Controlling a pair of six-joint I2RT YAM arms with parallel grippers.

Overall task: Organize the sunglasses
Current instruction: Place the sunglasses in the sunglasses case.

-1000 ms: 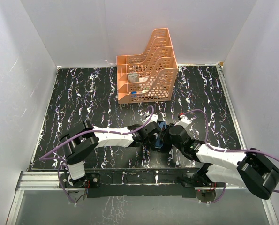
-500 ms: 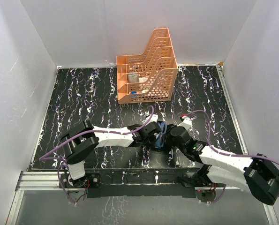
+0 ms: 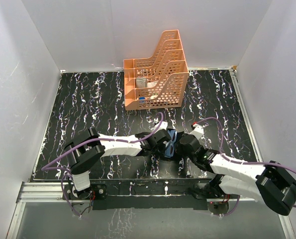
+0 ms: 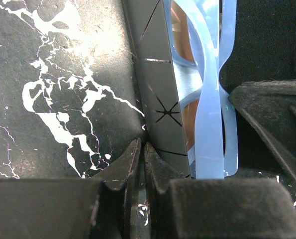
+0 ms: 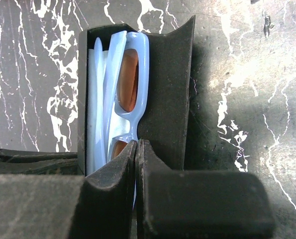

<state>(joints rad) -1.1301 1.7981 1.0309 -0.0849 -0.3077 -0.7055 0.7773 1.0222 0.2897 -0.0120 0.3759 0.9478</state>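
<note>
The table [image 3: 88,109] presented a black surface veined in white. A black case [image 5: 167,89] lay open on it, directly ahead of the right pincer [image 5: 137,149], its wall meeting the tips of the left pincer [image 4: 142,149]. An orange tiered rack [image 3: 162,89] stood well beyond both pincers.

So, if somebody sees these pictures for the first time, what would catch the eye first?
Probably the orange tiered rack at the back centre of the black marbled table, the brightest thing there. Next, near the front edge, the left gripper and the right gripper meet, both shut, at the sunglasses, whose pale blue frame stands edge-on inside an open black case.
</note>
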